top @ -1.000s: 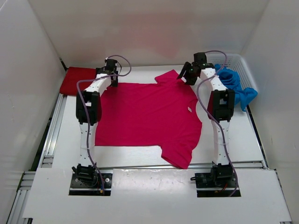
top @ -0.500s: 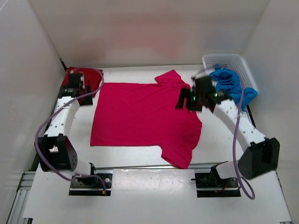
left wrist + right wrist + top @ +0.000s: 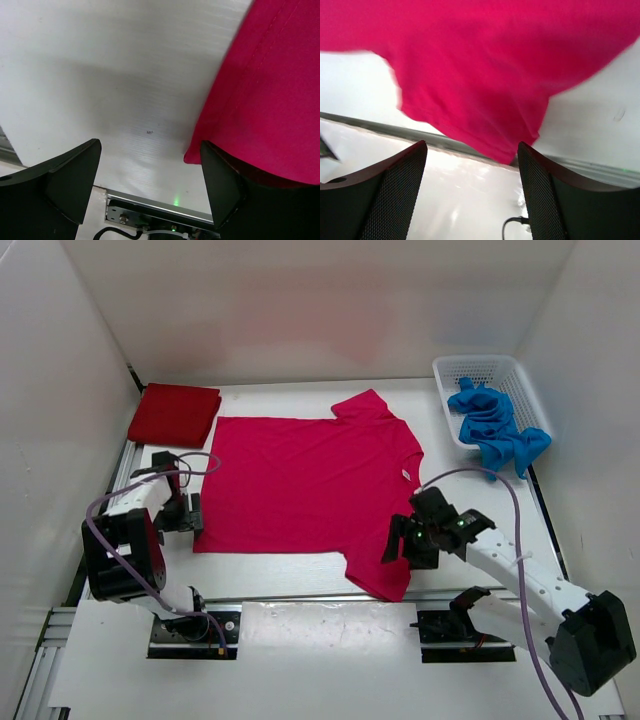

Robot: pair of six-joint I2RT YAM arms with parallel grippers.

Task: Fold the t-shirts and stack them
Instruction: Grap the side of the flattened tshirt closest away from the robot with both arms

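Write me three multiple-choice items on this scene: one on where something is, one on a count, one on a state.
1. Where is the blue t-shirt?
A. In the white mesh basket, spilling over its rim
B. Flat in the middle of the work surface
C. Folded at the far left corner

2. How many t-shirts are in view?
A. Two
B. Three
C. Four

3. How does the magenta-pink t-shirt lie?
A. Bunched in a heap
B. Folded into a square
C. Spread flat, unfolded

Key:
1 A: the top view shows it bunched in the basket at the far right.
2 B: there are the blue one, the magenta-pink one and a dark red t-shirt folded at the far left.
3 C: both sleeves and the hem lie open on the table.
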